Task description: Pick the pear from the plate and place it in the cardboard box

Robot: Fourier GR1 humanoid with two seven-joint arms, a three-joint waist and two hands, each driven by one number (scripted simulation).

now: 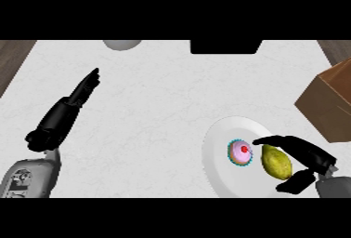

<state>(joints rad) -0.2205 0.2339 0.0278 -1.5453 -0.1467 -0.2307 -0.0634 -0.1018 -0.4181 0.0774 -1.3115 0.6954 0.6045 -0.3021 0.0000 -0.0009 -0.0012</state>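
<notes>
Right hand [306,162] over white marble counter [158,93]

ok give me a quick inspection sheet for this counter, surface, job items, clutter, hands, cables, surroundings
surface: white counter, wood showing at both upper corners.
job's things: yellow-green pear lying on the white plate; cardboard box at the right edge, beyond the plate.
clutter: pink-iced cupcake on the same plate, left of the pear; grey rounded object and a black block at the far edge.
hands: right hand curved around the pear, fingers above, thumb below, not visibly closed on it; left hand open, fingers straight, resting at the left.
cables: nothing seen.
surroundings: wood floor past the counter at both upper corners.
</notes>
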